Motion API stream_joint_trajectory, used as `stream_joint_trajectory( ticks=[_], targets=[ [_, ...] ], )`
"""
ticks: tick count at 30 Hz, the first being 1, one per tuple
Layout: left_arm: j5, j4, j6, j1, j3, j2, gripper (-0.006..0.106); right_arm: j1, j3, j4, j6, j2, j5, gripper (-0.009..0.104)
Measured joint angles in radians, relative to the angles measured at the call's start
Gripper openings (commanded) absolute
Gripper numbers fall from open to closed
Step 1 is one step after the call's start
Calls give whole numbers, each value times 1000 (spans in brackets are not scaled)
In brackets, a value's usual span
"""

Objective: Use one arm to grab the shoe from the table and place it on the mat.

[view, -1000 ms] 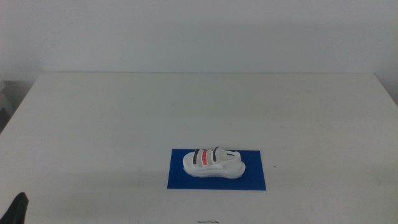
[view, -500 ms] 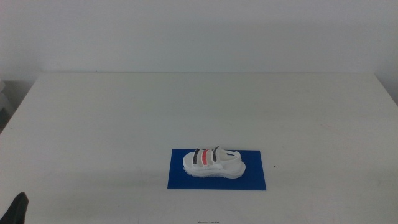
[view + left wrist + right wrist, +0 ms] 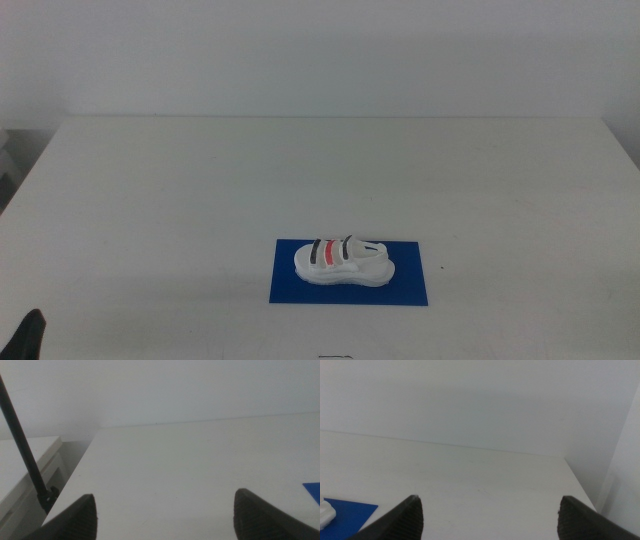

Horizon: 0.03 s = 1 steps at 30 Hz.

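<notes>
The white shoe (image 3: 342,261) with black and red strap stripes lies flat on the dark-blue mat (image 3: 290,283) near the front middle of the white table (image 3: 200,180). My left gripper (image 3: 165,512) is open and empty at the front left corner; only a dark tip (image 3: 32,335) shows in the middle view. A corner of the mat (image 3: 313,491) shows in the left wrist view. My right gripper (image 3: 490,515) is open and empty, out of the middle view. Its wrist view shows the mat's edge (image 3: 350,512) and a bit of the shoe (image 3: 325,512).
The table's left edge (image 3: 75,480) drops off beside a lower white surface (image 3: 25,470). A thin black pole stands there. The table's right edge (image 3: 580,480) meets a plain wall.
</notes>
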Motion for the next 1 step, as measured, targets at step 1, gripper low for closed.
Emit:
stream_joint_trajectory(
  ticks=[1],
  targets=[
    [0, 0, 0, 0, 0, 0, 94, 0, 0, 2, 0, 0, 0, 91]
  ],
)
